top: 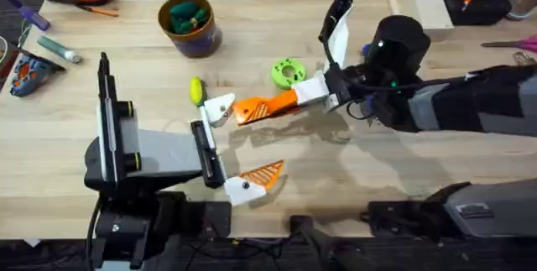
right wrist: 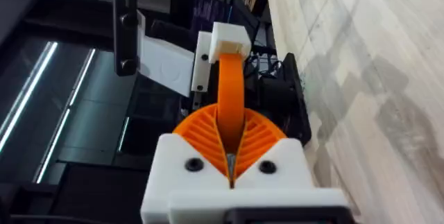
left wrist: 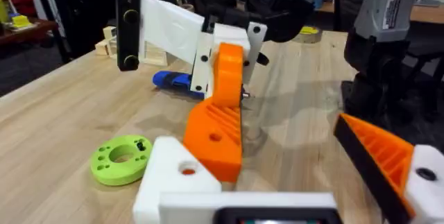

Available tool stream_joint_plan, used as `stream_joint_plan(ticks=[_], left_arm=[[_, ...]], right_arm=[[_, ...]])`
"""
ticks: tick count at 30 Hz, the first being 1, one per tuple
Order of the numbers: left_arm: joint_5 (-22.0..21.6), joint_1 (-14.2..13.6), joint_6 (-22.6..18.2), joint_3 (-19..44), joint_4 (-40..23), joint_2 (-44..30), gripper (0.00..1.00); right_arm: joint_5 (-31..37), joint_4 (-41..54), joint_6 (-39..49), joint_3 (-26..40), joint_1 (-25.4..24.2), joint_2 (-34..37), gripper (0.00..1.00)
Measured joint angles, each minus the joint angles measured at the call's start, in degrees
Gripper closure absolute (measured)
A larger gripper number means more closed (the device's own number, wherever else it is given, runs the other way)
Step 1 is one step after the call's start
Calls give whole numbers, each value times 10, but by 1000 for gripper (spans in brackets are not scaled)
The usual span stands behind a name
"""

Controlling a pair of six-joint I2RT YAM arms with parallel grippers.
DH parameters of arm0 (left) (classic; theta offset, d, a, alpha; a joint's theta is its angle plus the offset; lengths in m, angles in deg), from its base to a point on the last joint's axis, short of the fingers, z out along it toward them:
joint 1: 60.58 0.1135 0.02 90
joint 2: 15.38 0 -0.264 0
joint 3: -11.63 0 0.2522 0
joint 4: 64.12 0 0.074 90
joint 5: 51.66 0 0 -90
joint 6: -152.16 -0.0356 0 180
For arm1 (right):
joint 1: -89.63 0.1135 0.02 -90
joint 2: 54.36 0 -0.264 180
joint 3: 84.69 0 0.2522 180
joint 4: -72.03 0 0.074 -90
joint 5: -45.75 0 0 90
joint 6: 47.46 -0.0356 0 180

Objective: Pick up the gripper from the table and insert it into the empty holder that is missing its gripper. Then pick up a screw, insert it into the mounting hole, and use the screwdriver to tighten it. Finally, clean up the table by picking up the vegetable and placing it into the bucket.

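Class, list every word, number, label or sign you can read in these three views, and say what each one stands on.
No text can be read in these views.
Sticker on the grey arm housing: print too small and blurred to read.
Label on the right arm's base: too blurred to read.

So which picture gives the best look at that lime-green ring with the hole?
The left wrist view: the ring lies close and flat on the table, small holes visible. The overhead view shows it smaller, beside the right hand.
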Motion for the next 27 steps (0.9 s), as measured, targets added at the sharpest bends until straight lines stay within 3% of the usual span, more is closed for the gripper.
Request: stream_joint_plan(ticks=[27], left_arm=[[0, 0, 0, 0, 0, 0, 14]], right_arm=[[7, -2, 3, 0, 6, 0, 989]])
